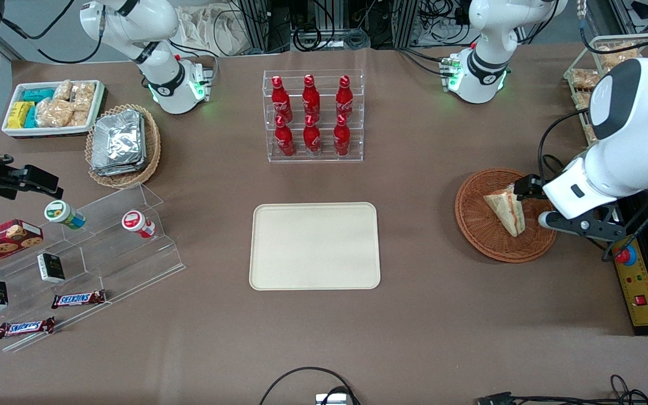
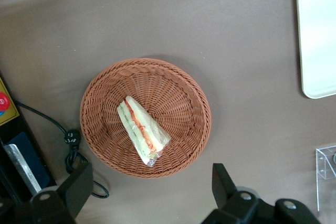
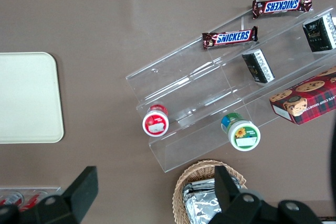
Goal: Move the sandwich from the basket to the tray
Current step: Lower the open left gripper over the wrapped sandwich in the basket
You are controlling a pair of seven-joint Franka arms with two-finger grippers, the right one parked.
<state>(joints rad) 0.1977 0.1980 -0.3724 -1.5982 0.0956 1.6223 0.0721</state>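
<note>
Lying in the basket (image 2: 107, 85), the sandwich (image 2: 143, 129) sits under the wide-open, empty gripper (image 2: 149, 192); tray (image 1: 279, 225) bare

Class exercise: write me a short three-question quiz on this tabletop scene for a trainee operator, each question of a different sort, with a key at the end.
1. True or false: the sandwich already lies on the tray.
2. Multiple choice: the gripper is (A) shut on the sandwich, (B) open above the basket, (C) resting on the tray.
3. Fill in: the rack nearer the robot bases than the tray holds six red ____.

Key:
1. False; it lies in the basket, and the tray is bare.
2. B; its fingers stand apart, touching nothing.
3. bottles.
</note>
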